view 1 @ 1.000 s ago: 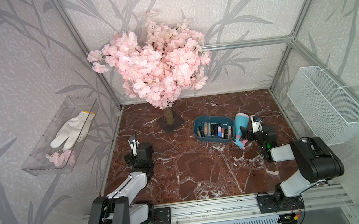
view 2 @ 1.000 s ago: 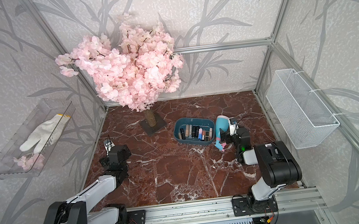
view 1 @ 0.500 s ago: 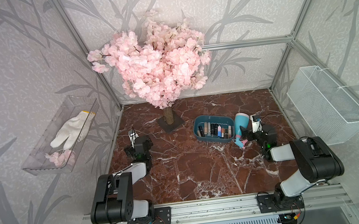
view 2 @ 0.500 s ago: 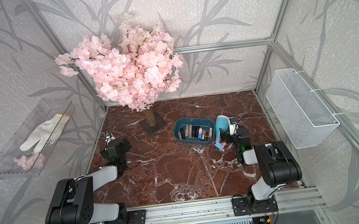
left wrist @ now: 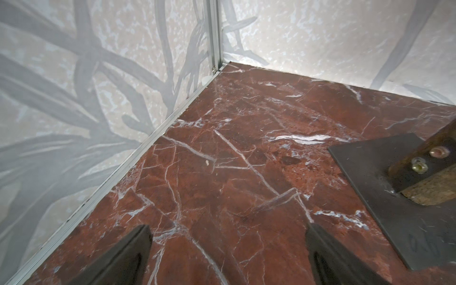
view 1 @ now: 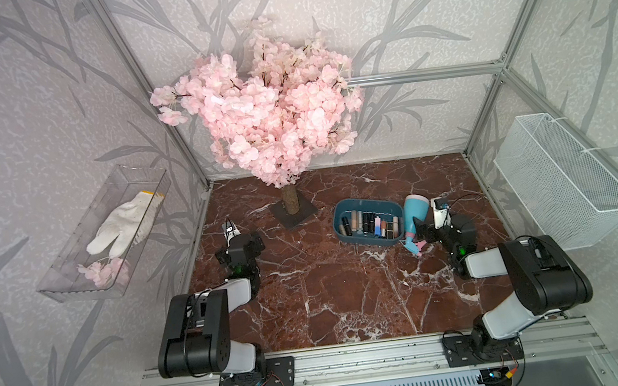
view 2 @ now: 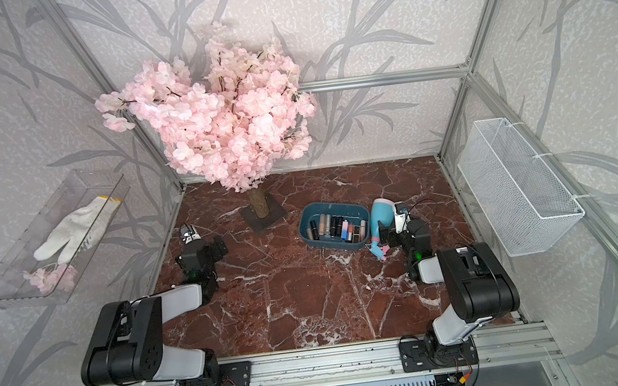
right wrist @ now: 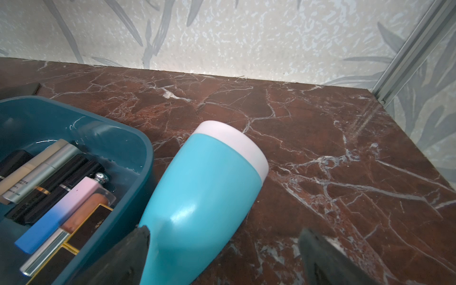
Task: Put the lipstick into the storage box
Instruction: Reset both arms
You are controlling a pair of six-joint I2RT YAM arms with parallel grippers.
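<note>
Your storage box [view 1: 368,242] sits right of centre on the marble table [view 1: 351,296], with the lipsticks [view 1: 368,223] lying inside it. Your right gripper [right wrist: 224,230] gapes wide around the blue spray bottle [right wrist: 209,182] without clamping it. Your left gripper [left wrist: 228,228] gapes empty over bare marble at the left.

The storage box [view 1: 365,241], a shallow teal-blue plastic tub with rounded corners, sits upright on the tabletop [view 1: 351,300], right of the middle and nearer the far edge. Inside, lipsticks [view 1: 367,223] lie side by side in one row: black, beige, silver, and a pink-to-blue tube [right wrist: 59,212].
</note>
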